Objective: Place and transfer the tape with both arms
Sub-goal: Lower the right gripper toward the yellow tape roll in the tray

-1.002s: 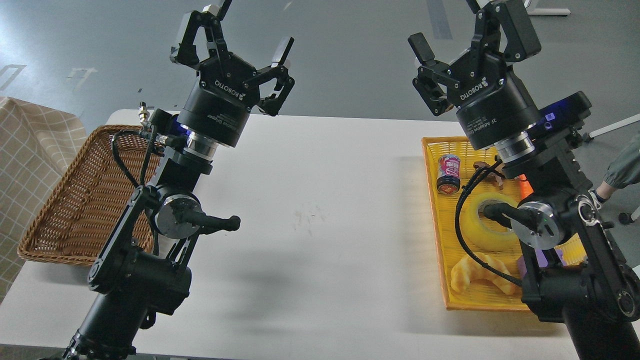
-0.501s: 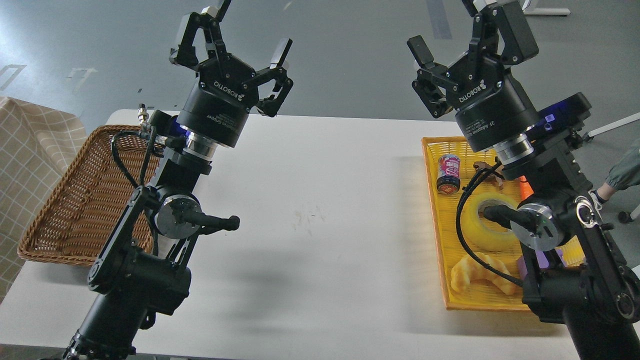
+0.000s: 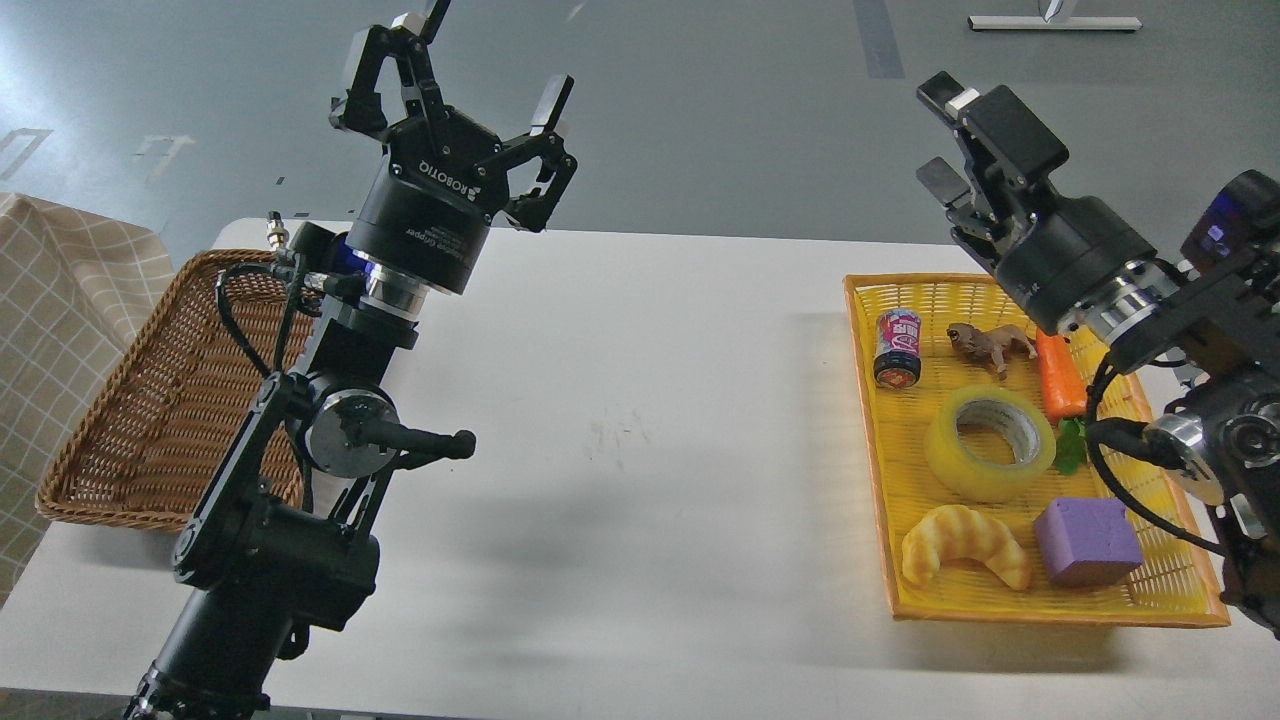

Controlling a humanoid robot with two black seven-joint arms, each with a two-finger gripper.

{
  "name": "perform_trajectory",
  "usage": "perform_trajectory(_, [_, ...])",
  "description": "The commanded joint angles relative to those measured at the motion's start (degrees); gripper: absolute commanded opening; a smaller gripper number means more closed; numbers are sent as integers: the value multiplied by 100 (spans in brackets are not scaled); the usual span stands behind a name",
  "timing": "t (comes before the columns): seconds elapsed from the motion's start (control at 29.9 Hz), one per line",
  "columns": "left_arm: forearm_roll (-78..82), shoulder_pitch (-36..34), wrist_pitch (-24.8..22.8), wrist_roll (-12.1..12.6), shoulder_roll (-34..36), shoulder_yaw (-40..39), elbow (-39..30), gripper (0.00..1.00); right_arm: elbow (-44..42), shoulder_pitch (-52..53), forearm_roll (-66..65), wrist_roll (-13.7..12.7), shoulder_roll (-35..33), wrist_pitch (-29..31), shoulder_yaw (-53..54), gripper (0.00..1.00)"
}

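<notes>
Tape (image 3: pixel 989 443) lies in yellow tray (image 3: pixel 868 400) beside croissant (image 3: pixel 962 541); left jaws wide, right wide too.

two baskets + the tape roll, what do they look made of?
Brown basket: looks like woven wicker or rattan, matte, weave strands visible.
Yellow basket: probably moulded plastic, fine lattice mesh with a slight sheen and an orange rim.
Tape: translucent yellowish plastic film wound thick, glossy; the inner core looks like grey-white card, though I can't be sure.
</notes>
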Motion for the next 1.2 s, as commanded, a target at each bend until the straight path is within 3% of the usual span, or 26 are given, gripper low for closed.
perform_trajectory(0.0, [-2,31,5,1,0,-5,9,99,-36,-196,-188,-35,-715,57,-29,100])
perform_trajectory(0.2, [-2,48,5,10,0,-5,9,99,-89,-705,-223,53,-1804,109,-72,100])
perform_trajectory(0.33, [-2,48,5,1,0,4,9,99,-238,-1031,-687,263,-2016,582,-195,100])
perform_trajectory(0.43, [-2,57,5,1,0,-5,9,99,-448,-1075,-1346,579,-1991,830,-222,100])
perform_trajectory(1.17, [-19,163,5,10,0,-5,9,99,-1521,-1067,-3043,949,-1472,883,-792,100])
